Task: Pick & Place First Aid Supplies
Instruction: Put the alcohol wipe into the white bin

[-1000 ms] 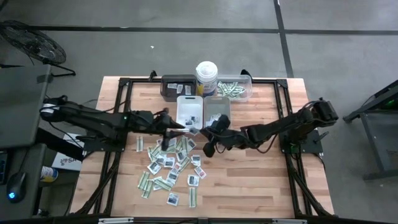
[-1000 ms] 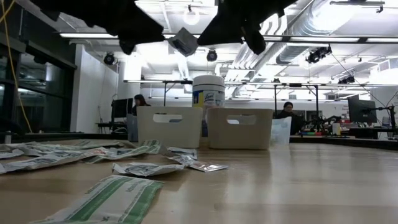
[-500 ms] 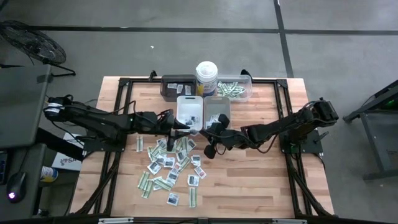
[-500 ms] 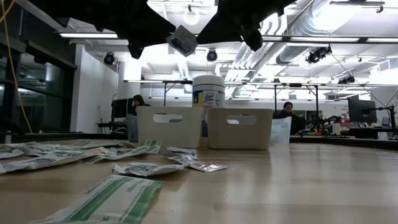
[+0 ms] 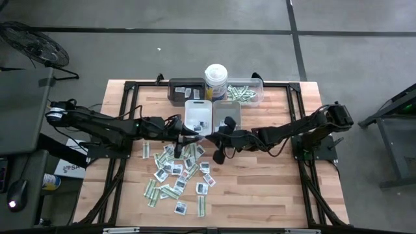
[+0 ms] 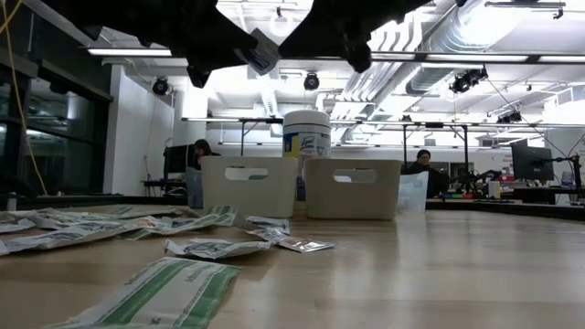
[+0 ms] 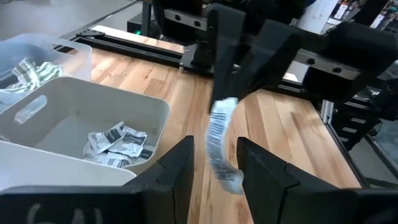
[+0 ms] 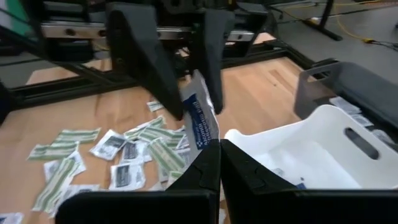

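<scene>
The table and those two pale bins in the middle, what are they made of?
The table looks like wood, likely butcher-block: pale planks with visible grain and seams. The white bin and grey bin look like smooth moulded plastic, matte, with rounded corners and cut-out handles.

2 dark, slender jointed arms, each with black flat-sided pincer fingers, thin cables alongside.

bare wood right of the packets was free; two trays and both grippers blocked the centre.
</scene>
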Tool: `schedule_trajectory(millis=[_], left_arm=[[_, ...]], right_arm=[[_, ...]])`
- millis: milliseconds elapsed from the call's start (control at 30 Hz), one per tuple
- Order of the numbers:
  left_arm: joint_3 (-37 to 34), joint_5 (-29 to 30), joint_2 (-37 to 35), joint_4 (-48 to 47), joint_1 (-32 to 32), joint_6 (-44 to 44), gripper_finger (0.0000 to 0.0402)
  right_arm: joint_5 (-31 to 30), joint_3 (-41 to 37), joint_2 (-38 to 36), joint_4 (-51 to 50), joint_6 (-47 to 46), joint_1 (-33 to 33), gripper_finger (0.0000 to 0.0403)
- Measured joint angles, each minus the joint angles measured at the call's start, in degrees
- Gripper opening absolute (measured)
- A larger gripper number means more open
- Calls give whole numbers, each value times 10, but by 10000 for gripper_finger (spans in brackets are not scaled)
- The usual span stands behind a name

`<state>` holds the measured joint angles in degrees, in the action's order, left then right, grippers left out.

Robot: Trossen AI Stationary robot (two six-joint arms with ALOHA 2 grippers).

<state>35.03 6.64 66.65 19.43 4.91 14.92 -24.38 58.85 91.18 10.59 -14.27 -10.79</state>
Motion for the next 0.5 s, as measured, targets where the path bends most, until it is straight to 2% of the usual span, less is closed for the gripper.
schedule_trajectory(millis=[167,367,500], left_arm=[[0,3,0,1,0,0,99],[0,5,0,-11,0,3,10],[0,12,0,-16,0,4,9]], right_arm=[[21,0,0,0,7,2,0],[28,0,0,0,17,3,0],[36,0,0,0,24,3,0]])
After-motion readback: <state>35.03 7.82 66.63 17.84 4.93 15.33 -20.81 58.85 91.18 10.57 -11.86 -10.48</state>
